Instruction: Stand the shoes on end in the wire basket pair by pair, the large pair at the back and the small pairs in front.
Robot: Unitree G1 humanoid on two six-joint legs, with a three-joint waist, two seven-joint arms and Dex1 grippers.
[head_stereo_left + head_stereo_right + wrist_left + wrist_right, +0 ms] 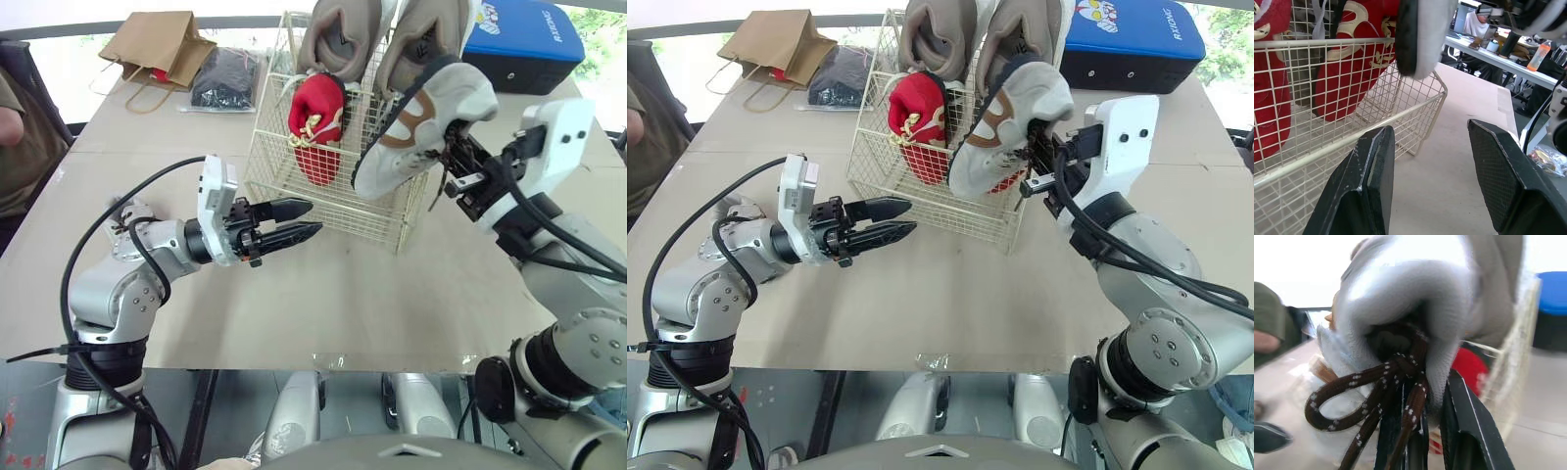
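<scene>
The left tool (pixel 315 217) lies nearest, low over the tabletop (pixel 323 294) and just in front of the wire basket (pixel 333 211), its two black fingers spread with a fair gap and gripping nothing, their tips aimed at the basket's front wall. The pale tabletop runs across the whole scene. On it the cream wire basket stands near the middle, toward the far side. Behind the basket to the right lies a blue case (pixel 524 39). Inside the basket the large tan pair (pixel 338 34) stands on end along the back wall, the two shoes side by side and rising above the rim. At the far left of the tabletop sits a brown paper bag (pixel 162 44), with a black bundle (pixel 225 76) in clear wrap just beside it. The grey shoe (pixel 426 117), dark-soled with a brown patch, hangs tilted over the basket's front right corner, toe lowest and sole turned to the left and back; whether it touches the wire cannot be told. The right tool (pixel 1043 162) is clamped narrow on that shoe's opening, among its brown laces (pixel 1376 396). The small red shoes (pixel 318 122) stand on end in front of the tan pair, one at the basket's left, the other at its right.
</scene>
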